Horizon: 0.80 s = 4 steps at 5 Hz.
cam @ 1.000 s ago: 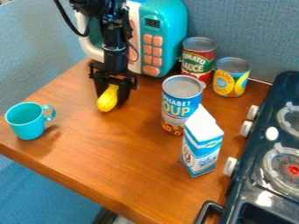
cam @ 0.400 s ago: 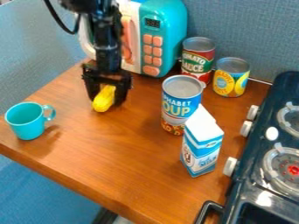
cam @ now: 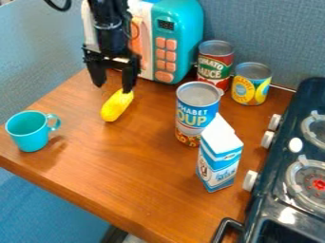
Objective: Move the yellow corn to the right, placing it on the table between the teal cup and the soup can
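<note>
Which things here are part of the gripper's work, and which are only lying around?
In the work:
gripper, open, above the table
yellow toy, on the table, nearest to the gripper

Only lying around:
cup
carton
blue can
red can
yellow can
microwave
stove

Looks like smooth, glossy wood on the counter (cam: 127,166); shiny plastic on the yellow toy (cam: 116,106), mug (cam: 26,135) and microwave (cam: 188,28). Shows metal atop the soup can (cam: 197,95), rough cloth on the wall (cam: 270,38).
</note>
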Each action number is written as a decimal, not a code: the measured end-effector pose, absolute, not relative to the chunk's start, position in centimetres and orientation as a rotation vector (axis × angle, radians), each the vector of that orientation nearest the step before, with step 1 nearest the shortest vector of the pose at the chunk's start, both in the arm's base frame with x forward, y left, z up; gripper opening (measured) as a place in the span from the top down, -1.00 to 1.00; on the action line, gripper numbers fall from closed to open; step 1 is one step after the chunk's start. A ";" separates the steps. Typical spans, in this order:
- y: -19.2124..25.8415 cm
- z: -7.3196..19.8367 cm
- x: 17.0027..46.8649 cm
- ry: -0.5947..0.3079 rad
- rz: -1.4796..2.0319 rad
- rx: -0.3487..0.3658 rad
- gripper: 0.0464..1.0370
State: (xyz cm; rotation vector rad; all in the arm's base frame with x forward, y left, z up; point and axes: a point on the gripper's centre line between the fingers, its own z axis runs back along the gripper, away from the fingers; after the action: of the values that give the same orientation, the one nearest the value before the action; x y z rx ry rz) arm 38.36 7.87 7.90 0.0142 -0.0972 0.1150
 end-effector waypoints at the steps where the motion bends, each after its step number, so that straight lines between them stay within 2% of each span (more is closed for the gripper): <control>1: 8.1 9.8 38.0 -0.134 0.102 0.016 -0.93; 2: 9.2 11.7 36.9 -0.141 0.103 0.111 -0.93; 3: 6.0 13.9 37.4 -0.115 0.086 0.061 -0.93; 4: 2.5 15.2 38.5 -0.102 0.022 0.102 -0.93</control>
State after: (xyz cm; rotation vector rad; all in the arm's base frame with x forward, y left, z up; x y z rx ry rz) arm 38.47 2.48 15.25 0.1020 -0.1023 0.0223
